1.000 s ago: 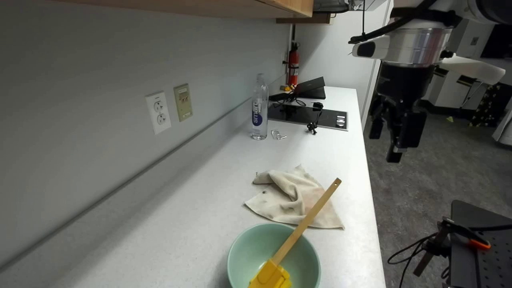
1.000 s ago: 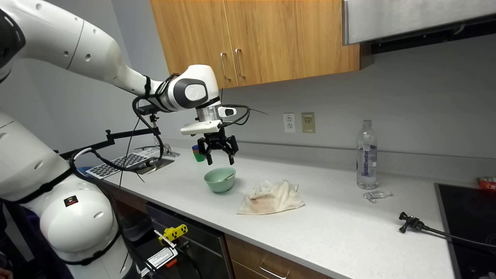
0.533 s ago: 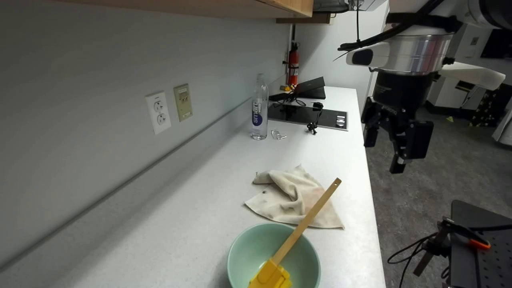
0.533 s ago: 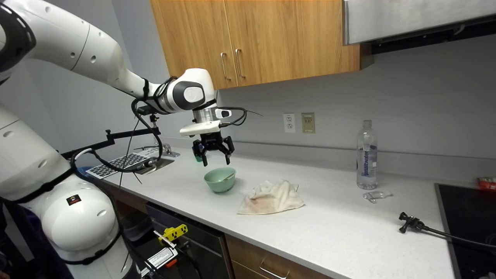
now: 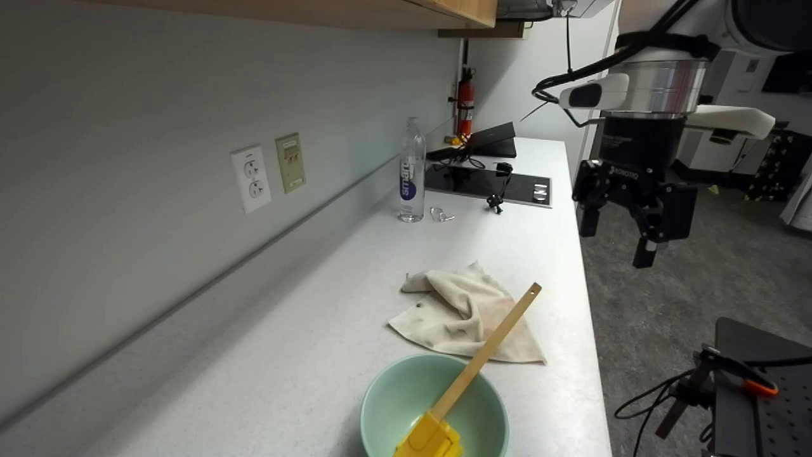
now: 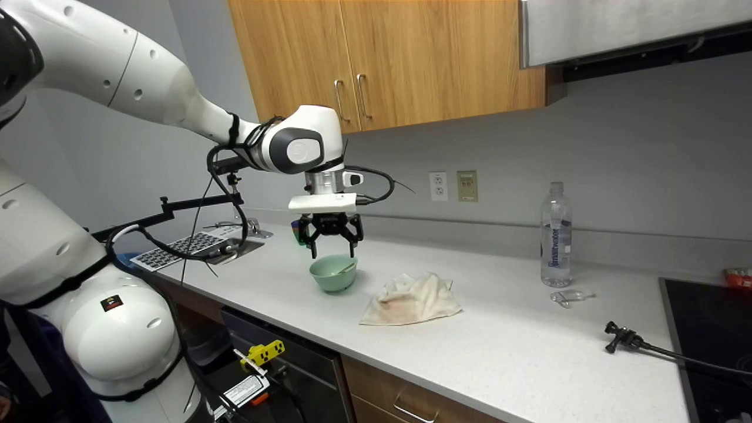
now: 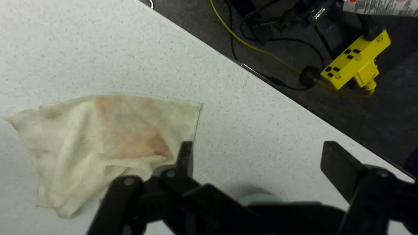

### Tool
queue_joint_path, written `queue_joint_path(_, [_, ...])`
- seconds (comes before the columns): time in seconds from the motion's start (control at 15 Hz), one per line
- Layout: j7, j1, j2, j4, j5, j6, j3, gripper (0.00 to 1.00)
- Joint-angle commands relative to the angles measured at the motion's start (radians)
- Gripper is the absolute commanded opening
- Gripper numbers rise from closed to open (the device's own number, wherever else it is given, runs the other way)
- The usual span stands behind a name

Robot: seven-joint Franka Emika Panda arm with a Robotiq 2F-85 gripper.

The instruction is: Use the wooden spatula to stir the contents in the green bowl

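Gripper: my black two-fingered gripper [image 6: 333, 254] hangs above the white speckled countertop [image 6: 499, 346], fingers pointing down.
Jaws: spread wide, a broad gap between the two black finger pads [image 7: 341, 171]; I hold nothing, both fingertips clear of contact.
Bowl: round pale green bowl [image 6: 328, 281], upright on the countertop, lower than my jaws; in an exterior view my fingertips appear just over its rim.
Through the gap: in the wrist view, countertop, plus a sliver of bowl rim low down, the remainder hidden behind my gripper.
Spatula: wooden-handled spatula with a yellow head [image 5: 475, 365]; in an exterior view the head lies inside the bowl and the handle tilts up across the rim, its end sticking out, below my jaws and apart from them.
Cloth: rumpled beige cloth with a brownish-pink stain [image 7: 107, 137], on the countertop just beside the bowl; one finger overlaps its edge in the wrist view. The wooden handle [image 5: 507, 324] overlaps it in an exterior view; contact cannot be told.
Bottle: clear plastic water bottle [image 6: 556, 247], upright, well apart from my gripper.
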Motion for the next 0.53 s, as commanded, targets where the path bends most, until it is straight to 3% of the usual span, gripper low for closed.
queue_joint_path(0.0, [-0.226, -0.009, 0.001, 0.001, 0.108, -0.017, -0.067, 1.00])
queue_joint_path(0.07, [-0.236, -0.017, 0.019, 0.015, 0.140, -0.026, -0.073, 1.00])
queue_joint_path(0.13, [-0.173, -0.035, 0.006, -0.001, 0.089, -0.005, -0.034, 1.00])
queue_joint_path(0.47, [-0.210, -0.041, 0.017, 0.001, 0.122, -0.006, -0.044, 1.00])
